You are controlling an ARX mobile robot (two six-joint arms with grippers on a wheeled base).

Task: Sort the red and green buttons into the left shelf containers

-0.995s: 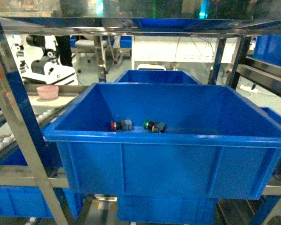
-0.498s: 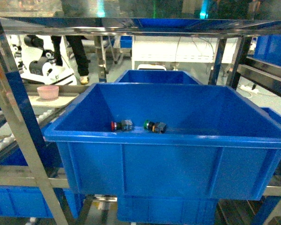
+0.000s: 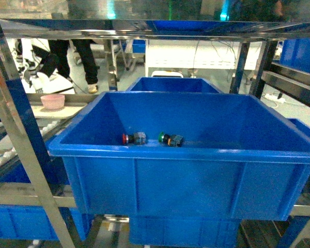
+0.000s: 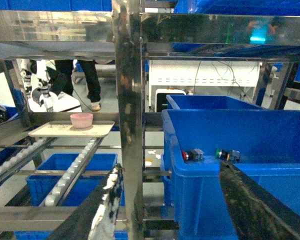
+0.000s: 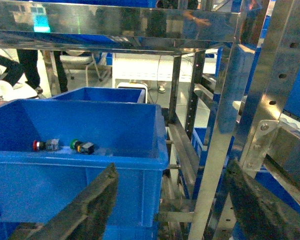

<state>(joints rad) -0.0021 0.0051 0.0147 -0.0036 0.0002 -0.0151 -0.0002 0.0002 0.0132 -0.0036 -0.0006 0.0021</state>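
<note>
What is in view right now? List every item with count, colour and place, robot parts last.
red button: one, red cap, lying on its side in the front bin, left of the green one.
green button: one, green cap, lying on its side in the same bin, apart from the red.
front bin: one, bright blue, on the shelf right ahead.
rear bin: one, blue, directly behind the front bin.
lower left bin: one, blue, under the roller track.
pink bowl: one, on a pale tray to the left.
shelf frame: silver metal, all around.
left gripper: black fingers spread, empty.
right gripper: black fingers spread, empty.
</note>
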